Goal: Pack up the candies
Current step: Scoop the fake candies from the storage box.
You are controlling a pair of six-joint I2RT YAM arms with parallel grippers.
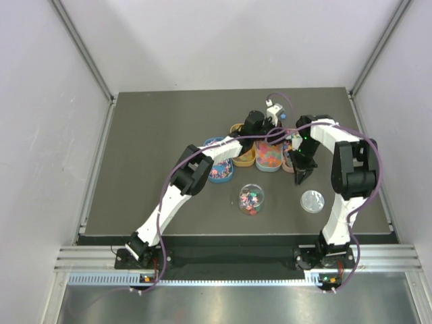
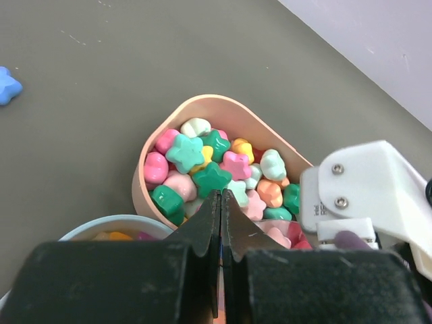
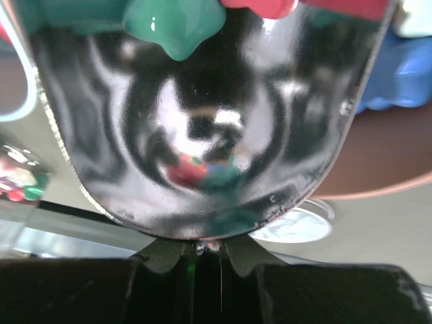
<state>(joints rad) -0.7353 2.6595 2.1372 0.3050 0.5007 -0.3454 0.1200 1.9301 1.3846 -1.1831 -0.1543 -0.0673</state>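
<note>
Over the table (image 1: 135,169), top view: oval trays (image 1: 221,179) bunched at rear centre, candies (image 1: 268,160) heaped in them.
Cup (image 1: 252,200): clear, in front of the trays, a few candies inside.
Lid (image 1: 312,200): clear, flat on the table, right of the cup, apart from it.
Left arm (image 1: 196,169): stretched out over the trays.
Right arm (image 1: 351,169): bent, its end dipping at the right end of the tray row.
Left wrist view, left hand (image 2: 221,206): fingers pressed together, nothing between them.
Peach tray (image 2: 202,100): just ahead of the fingertips, full of star-like candies in green, pink, orange and white.
Blue candy (image 2: 7,86): alone on the table, well left of the peach tray.
Right wrist view, right hand (image 3: 206,246): narrow, clamped on the scoop (image 3: 202,121).
Scoop: shiny bowl fills the view; green and red candies at its far lip, blue ones to the right.
Below the scoop: lid showing past its right edge, cup at far left.
</note>
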